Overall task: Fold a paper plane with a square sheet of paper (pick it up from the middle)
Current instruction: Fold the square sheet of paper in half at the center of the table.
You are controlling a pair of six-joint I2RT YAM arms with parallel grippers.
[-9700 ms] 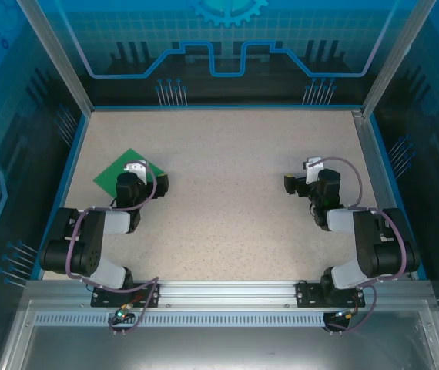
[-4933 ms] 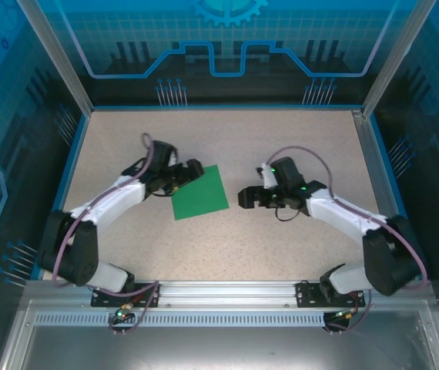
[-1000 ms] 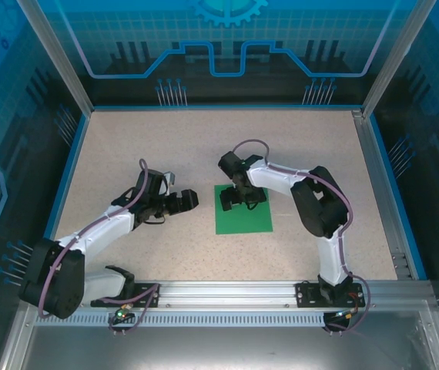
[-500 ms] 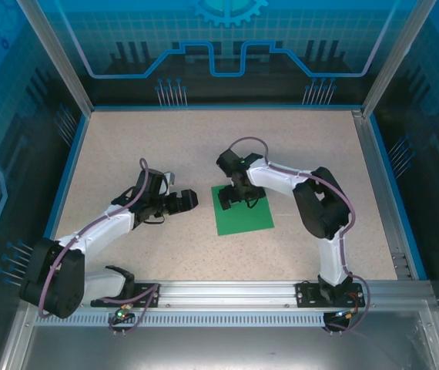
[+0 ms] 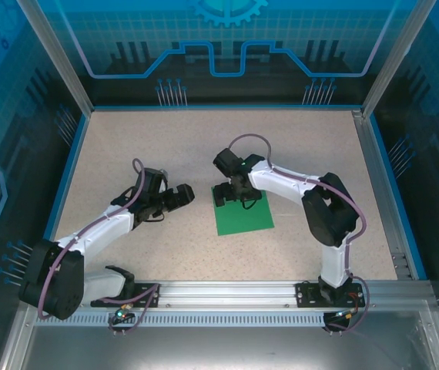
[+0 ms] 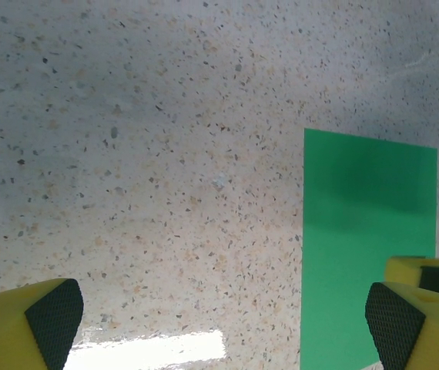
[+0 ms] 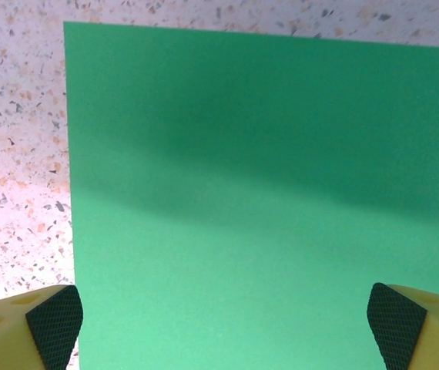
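The square sheet of paper [image 5: 244, 216] lies flat and unfolded on the speckled table, a little right of centre; its bright green face also shows in the right wrist view [image 7: 266, 200] and at the right of the left wrist view [image 6: 366, 247]. My right gripper [image 5: 233, 196] hovers over the sheet's far edge, jaws wide open, yellow fingertips [image 7: 54, 320] at both lower corners with only paper between them. My left gripper [image 5: 182, 196] is open just left of the sheet, apart from it, with bare table between its fingertips [image 6: 50, 320].
The speckled table [image 5: 204, 146] is ringed by a blue rim and aluminium posts [image 5: 54, 58]. A metal rail [image 5: 227, 293] carrying the arm bases runs along the near edge. A bright glare patch [image 6: 150, 351] lies on the table under the left gripper.
The right gripper has shifted slightly left and back along the sheet's far edge. The left gripper has edged up and left a little. The sheet has stayed flat in place.
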